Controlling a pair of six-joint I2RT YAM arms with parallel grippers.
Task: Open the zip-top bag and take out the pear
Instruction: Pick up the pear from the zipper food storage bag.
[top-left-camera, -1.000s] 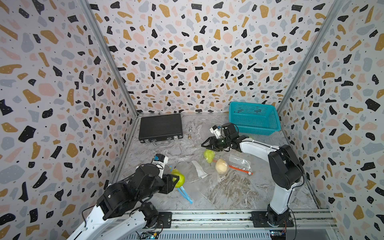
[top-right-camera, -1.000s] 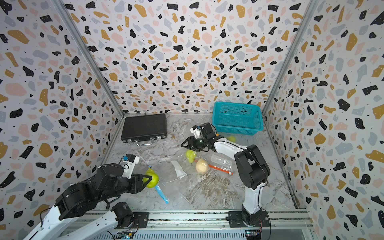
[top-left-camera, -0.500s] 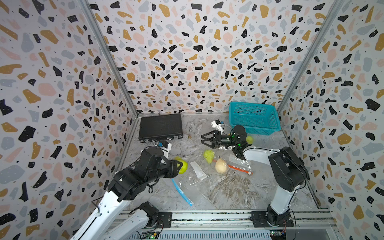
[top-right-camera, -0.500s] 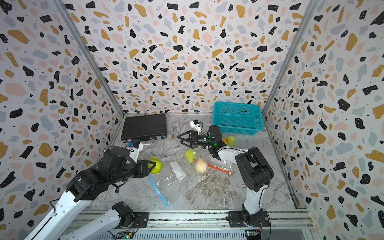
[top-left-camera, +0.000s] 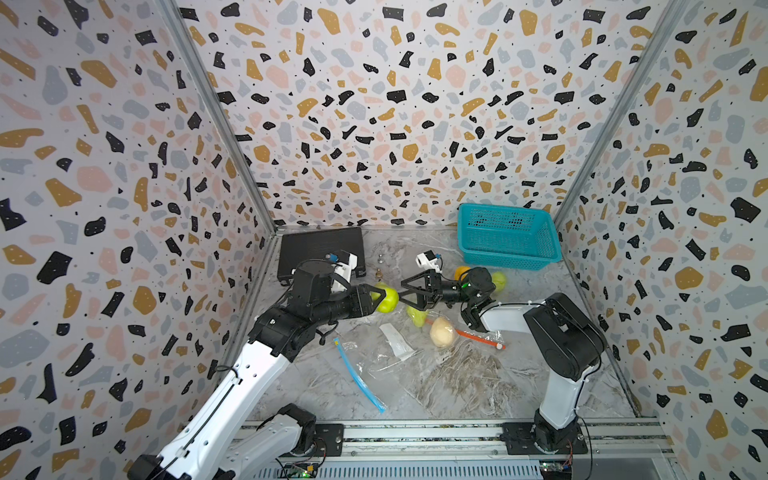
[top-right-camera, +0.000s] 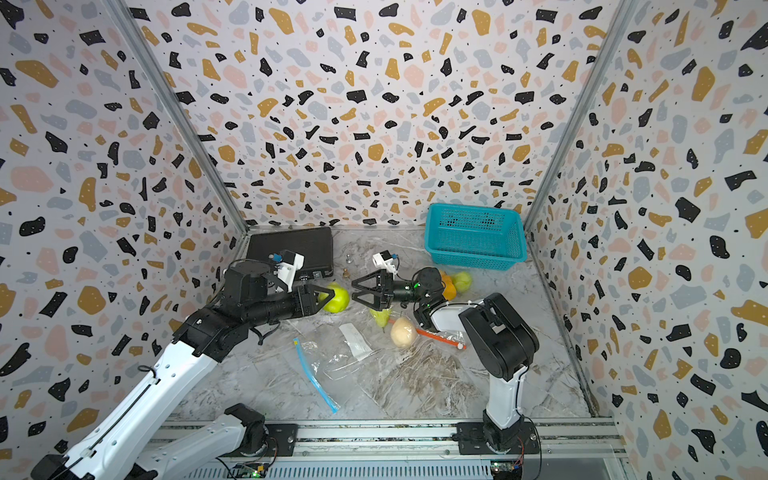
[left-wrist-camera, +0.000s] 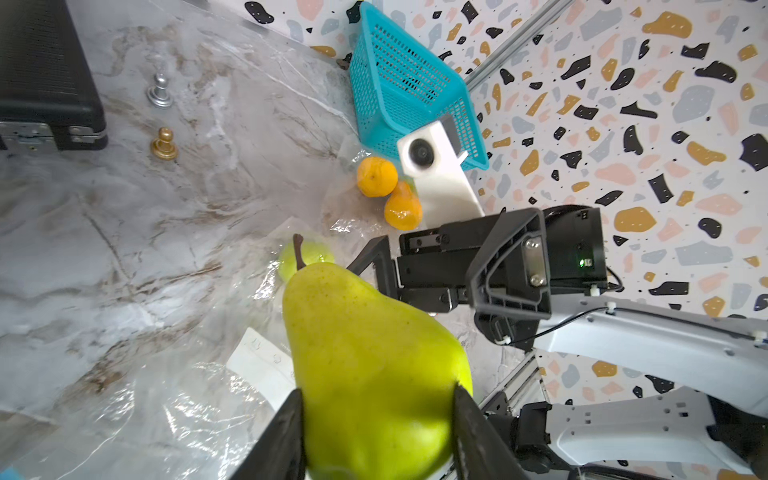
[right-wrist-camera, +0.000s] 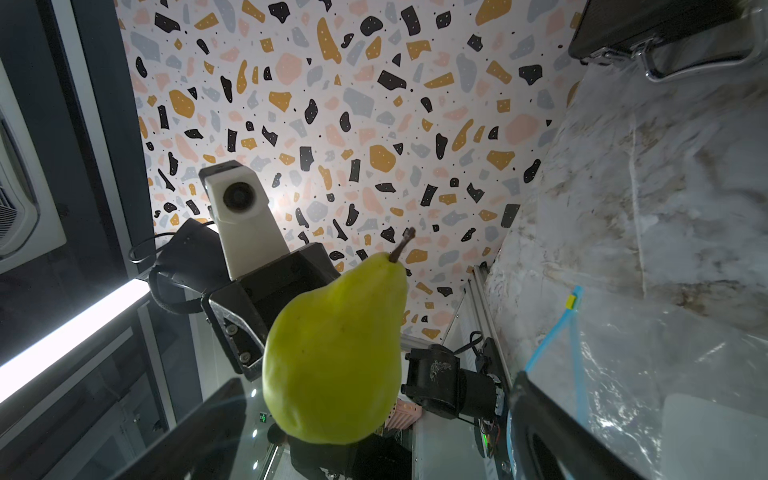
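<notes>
The left claw grips the pear by its broad base, jaws about half closed. The fruit is smooth, yellow-green and faintly speckled, with a short brown stem pointing away from the claw. Just past the stem the right claw faces it, spread wide and empty. The zip-top bag lies flat below, blue zip parted. A second ago the pear hung low beside the bag, and the right claw was narrower.
</notes>
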